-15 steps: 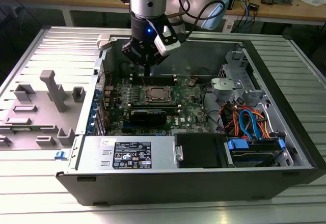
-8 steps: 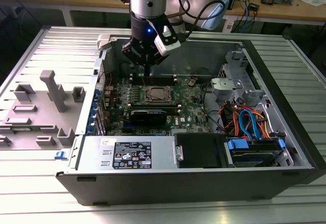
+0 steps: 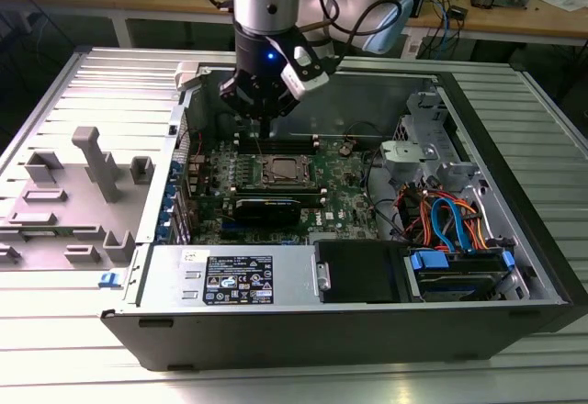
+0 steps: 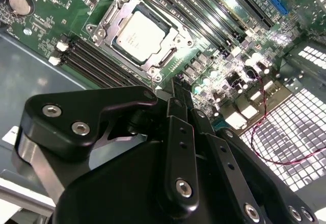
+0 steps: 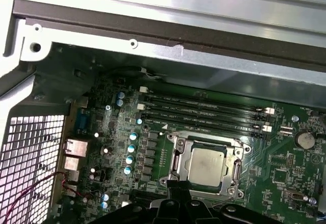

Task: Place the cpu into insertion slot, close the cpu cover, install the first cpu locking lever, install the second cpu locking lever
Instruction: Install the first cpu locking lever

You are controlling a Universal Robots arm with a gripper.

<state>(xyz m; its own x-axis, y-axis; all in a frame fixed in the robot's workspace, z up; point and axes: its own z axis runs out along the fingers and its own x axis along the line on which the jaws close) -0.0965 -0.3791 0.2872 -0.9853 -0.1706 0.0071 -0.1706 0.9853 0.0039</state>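
While the arm hangs over the open case in the exterior view, the gripper points down at the green board, tips at about 12 o'clock of the slot. The cpu sits in that slot, a flat, dull grey square. The case lies on a ribbed tabletop.

Second wrist view: fingers narrow and pressed together, nothing between them. Gripper tip is near a corner of the slot, beside the memory slots; cannot tell if it touches. Cpu is pale silver-grey with faint print on top and sits level. The cover looks down around it, a silver frame with the cpu in its window. Levers too thin to make out; latched or not, cannot tell.

First wrist view: gripper is just beside the slot, on the edge away from the long memory slots. Cpu is square, matte and seated; cover flanks it.

Judgement: placing and cover look done, so the work is at the levers. To do it well:
- use the closed tips as one pusher;
- bear on the lever's end, not on cover or cpu;
- keep off the memory clips;
- sweep low enough to catch under the hook, with light force.
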